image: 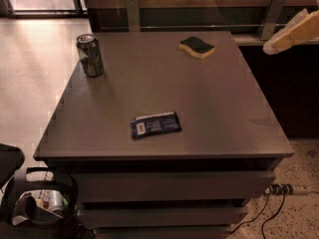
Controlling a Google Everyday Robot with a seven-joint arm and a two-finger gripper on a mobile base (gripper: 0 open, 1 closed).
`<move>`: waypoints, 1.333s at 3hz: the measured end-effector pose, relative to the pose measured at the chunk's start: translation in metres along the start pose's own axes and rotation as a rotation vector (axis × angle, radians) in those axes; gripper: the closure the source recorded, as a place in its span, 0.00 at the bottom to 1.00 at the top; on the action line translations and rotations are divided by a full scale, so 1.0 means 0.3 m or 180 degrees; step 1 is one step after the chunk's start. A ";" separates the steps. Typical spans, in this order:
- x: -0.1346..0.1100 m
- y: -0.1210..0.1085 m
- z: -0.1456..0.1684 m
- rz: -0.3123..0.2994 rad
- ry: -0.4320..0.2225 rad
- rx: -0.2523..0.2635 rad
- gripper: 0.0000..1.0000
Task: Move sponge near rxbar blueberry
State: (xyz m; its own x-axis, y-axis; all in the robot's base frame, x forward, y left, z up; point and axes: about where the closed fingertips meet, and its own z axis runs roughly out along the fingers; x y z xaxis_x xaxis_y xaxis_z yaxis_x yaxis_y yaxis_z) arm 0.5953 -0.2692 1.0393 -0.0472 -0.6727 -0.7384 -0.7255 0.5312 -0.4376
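Observation:
The sponge (197,47), dark green on top with a yellow foam base, lies on the far right part of the dark table (214,118). The rxbar blueberry (155,125), a flat dark blue wrapper with a white barcode patch, lies near the table's front middle. My gripper (294,32) shows as a pale shape at the right edge of the view. It is raised above and beyond the table's far right corner, well to the right of the sponge and apart from it.
A silvery-green drink can (90,55) stands upright at the table's far left. Metal rail posts (271,15) run behind the table. A bin (40,203) sits on the floor at the front left, and cables (279,203) lie at the front right.

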 end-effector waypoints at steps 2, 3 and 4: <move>0.017 -0.028 0.062 0.0146 -0.0152 -0.0074 0.00; 0.081 -0.069 0.185 0.0432 -0.0396 -0.0179 0.00; 0.131 -0.059 0.257 0.0613 -0.0435 -0.0200 0.00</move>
State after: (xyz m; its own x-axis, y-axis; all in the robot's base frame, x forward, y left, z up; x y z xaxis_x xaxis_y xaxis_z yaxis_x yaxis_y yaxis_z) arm 0.6594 -0.2654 0.9784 -0.0985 -0.4839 -0.8696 -0.7536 0.6069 -0.2524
